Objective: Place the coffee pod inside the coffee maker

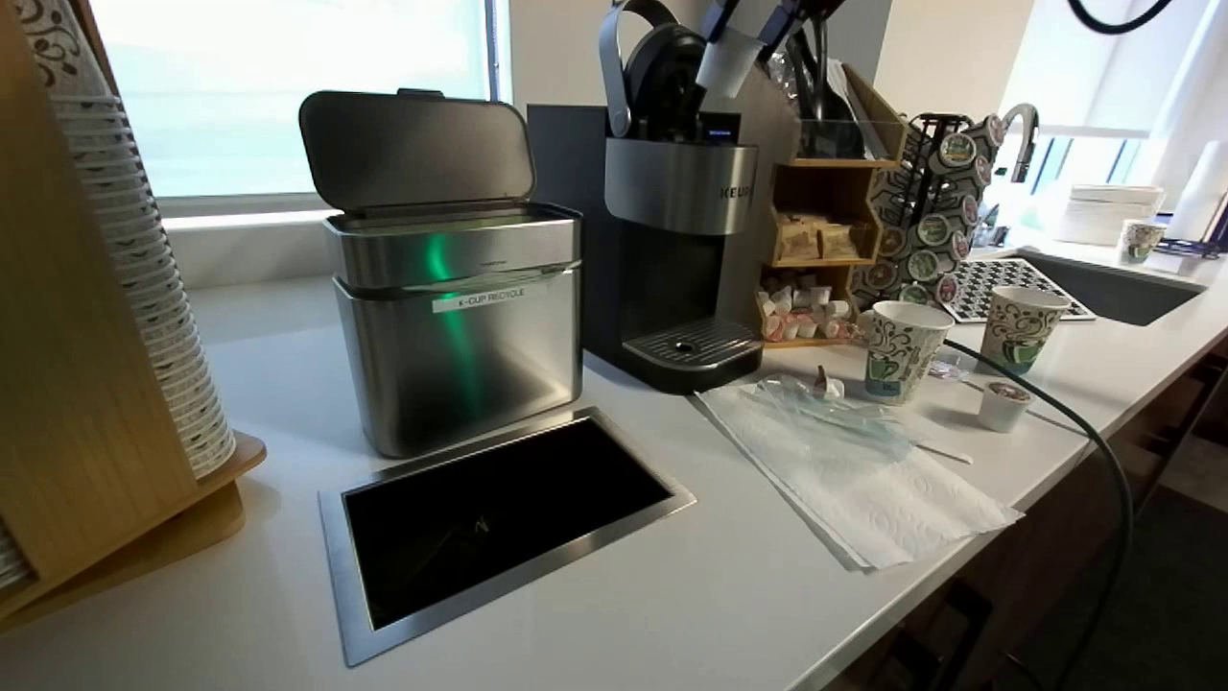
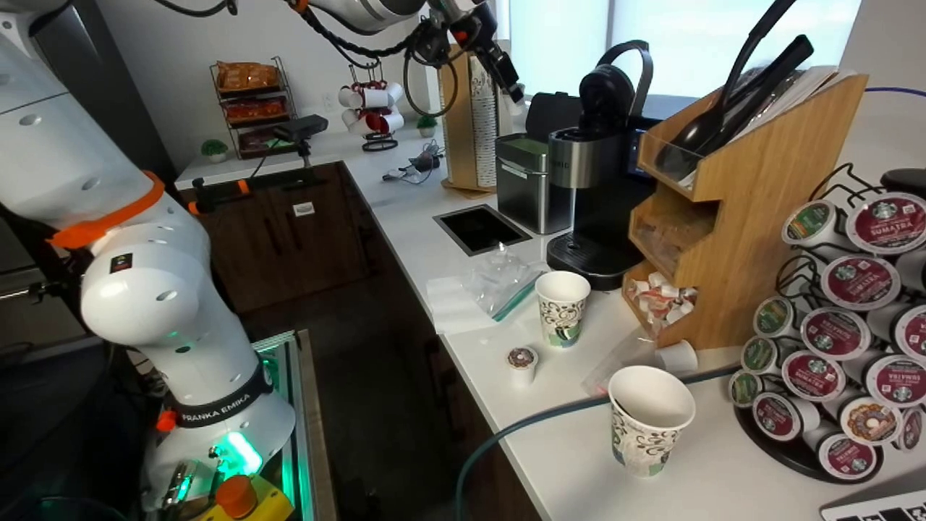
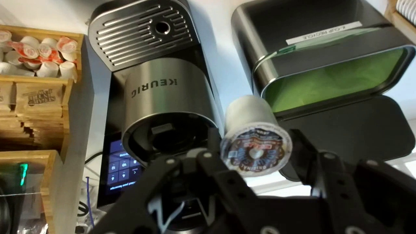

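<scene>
The coffee pod point(image 3: 252, 112), white with a printed foil lid, sits between the fingers of my gripper point(image 3: 256, 141) in the wrist view, lid toward the camera. In an exterior view the pod point(image 1: 729, 62) is held tilted above the front of the coffee maker point(image 1: 681, 187). The gripper point(image 2: 512, 85) also shows in an exterior view, with the pod barely visible at its tips. The dark grey and steel coffee maker point(image 3: 164, 87) has its lid raised in both exterior views point(image 2: 604, 94). Its open pod chamber point(image 3: 172, 136) lies left of the held pod in the wrist view.
A steel recycle bin point(image 1: 460, 355) with open lid stands beside the coffee maker, behind a counter cutout point(image 1: 508, 509). A wooden organizer point(image 2: 781, 239) stands on its other side. Paper cups point(image 2: 563, 307), another pod point(image 2: 521, 365), a plastic bag point(image 2: 499, 278) and a cable point(image 2: 535, 420) lie nearby.
</scene>
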Tool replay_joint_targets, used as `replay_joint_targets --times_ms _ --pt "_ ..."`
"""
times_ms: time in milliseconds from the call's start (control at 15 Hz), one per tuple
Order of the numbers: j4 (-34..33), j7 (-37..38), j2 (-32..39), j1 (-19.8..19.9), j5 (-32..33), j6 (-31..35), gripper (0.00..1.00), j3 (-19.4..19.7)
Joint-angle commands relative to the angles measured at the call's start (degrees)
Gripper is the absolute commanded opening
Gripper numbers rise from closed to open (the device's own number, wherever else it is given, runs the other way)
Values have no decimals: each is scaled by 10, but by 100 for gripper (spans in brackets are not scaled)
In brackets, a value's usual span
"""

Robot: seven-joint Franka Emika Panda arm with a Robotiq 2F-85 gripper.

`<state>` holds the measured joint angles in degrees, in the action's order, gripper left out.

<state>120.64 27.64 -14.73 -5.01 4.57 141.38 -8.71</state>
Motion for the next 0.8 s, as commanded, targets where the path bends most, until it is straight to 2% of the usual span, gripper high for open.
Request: replay_joint_targets --times_ms 0,333,400,467,533,600,733 --pt "-13 34 16 17 2 55 29 -16" --pt "-41 126 31 61 80 43 29 -25" --pt "-29 82 27 42 46 50 29 -14" --pt "-32 87 28 45 52 50 54 -13" --pt "-32 85 28 46 51 50 29 -12" --pt "-51 83 38 43 30 27 29 -7" --pt "-89 85 52 52 27 -32 29 0"
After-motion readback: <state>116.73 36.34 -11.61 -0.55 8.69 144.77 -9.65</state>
